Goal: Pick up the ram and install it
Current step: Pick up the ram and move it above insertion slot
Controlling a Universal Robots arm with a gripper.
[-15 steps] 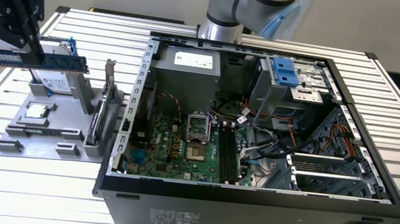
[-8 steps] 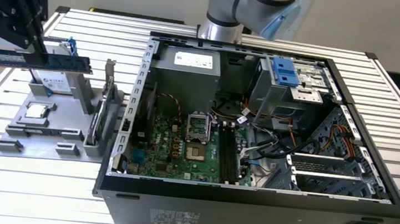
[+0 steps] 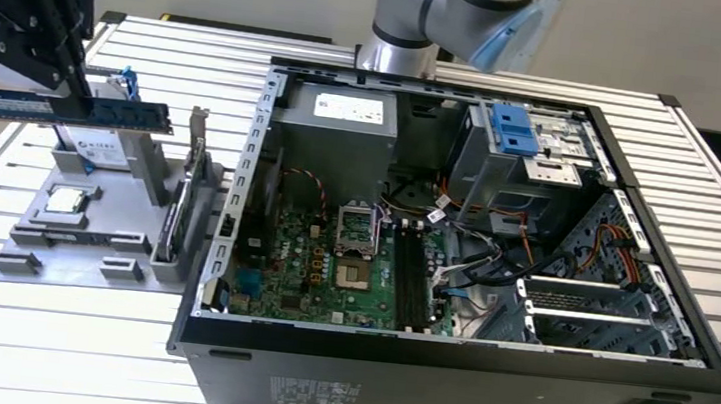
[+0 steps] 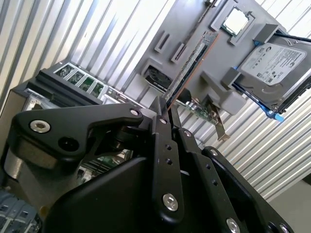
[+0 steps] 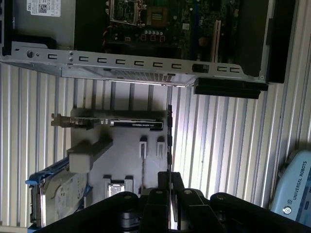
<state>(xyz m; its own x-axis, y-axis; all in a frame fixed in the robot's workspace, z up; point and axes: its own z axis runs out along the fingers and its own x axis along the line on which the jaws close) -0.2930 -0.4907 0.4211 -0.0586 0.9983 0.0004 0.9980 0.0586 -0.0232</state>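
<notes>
The claw (image 3: pixel 79 90), partly cut off in the exterior view, is clamped on the ram (image 3: pixel 128 114), held in the air above the grey holder (image 3: pixel 104 220) near the table (image 3: pixel 25 328) edge at the exterior view's left. Both wrist views show the ram edge-on, chips hidden. Beyond sits the open computer case (image 3: pixel 448 392).

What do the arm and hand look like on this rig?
The arm: silver-grey tubular joints with light-blue end caps, dark print on one. The hand: matte black, flat bar linkages pinned with silver screws, two slim fingers tapering to narrow tips.

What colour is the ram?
The ram is blue with dark chips, clearest in the exterior view.
</notes>
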